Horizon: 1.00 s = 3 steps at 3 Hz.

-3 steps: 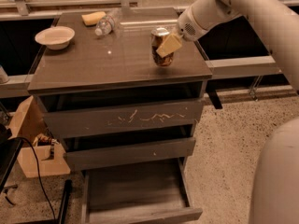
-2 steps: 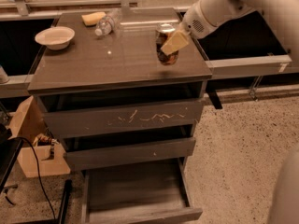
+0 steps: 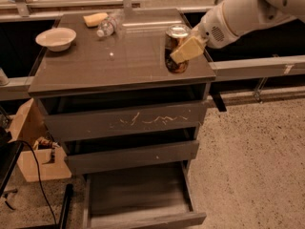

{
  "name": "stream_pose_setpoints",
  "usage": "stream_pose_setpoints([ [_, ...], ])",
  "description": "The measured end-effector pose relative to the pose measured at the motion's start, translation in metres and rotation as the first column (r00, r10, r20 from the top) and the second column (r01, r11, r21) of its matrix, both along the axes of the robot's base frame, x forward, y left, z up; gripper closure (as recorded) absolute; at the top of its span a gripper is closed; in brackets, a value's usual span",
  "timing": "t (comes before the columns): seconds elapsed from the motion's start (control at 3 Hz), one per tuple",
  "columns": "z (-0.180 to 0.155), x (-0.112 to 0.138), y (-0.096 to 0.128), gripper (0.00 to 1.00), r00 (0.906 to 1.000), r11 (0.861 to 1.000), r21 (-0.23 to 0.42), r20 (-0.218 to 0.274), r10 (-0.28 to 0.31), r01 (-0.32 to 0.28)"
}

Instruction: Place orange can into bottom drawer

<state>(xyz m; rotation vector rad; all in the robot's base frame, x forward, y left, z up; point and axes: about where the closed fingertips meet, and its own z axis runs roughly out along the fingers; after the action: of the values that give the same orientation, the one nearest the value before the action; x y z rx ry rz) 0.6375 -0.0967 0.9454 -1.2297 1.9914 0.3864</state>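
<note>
The orange can (image 3: 174, 41), with a brown-orange label and a shiny silver top, is above the right front of the cabinet top (image 3: 119, 66). My gripper (image 3: 180, 51) reaches in from the upper right and is shut on the can. One yellowish finger (image 3: 188, 48) lies across the can's front; the other is hidden behind it. The can's base is clear of the top. The bottom drawer (image 3: 138, 197) stands pulled open and empty, low in the view, directly below.
A white bowl (image 3: 56, 37), a clear plastic bottle (image 3: 108, 25) and a yellow sponge (image 3: 94, 19) sit at the back left of the top. The scratched top drawer (image 3: 128, 120) and middle drawer (image 3: 133, 156) are shut. A cardboard box (image 3: 28, 147) stands to the left.
The gripper and the can have shifted a little to the right, toward the cabinet's right edge. The drawers and the other objects have not moved.
</note>
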Motion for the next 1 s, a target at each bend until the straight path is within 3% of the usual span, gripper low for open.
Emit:
stream_pose_setpoints([
  [0.33, -0.012, -0.038, 0.011, 1.00, 1.0000, 0.999, 0.032, 0.007, -0.002, 0.002],
  [0.67, -0.048, -0.058, 0.025, 1.00, 0.9998, 0.999, 0.037, 0.013, 0.014, -0.014],
  [1.0, -0.100, -0.055, 0.035, 1.00, 0.9966, 0.997, 0.029, 0.033, 0.075, -0.076],
])
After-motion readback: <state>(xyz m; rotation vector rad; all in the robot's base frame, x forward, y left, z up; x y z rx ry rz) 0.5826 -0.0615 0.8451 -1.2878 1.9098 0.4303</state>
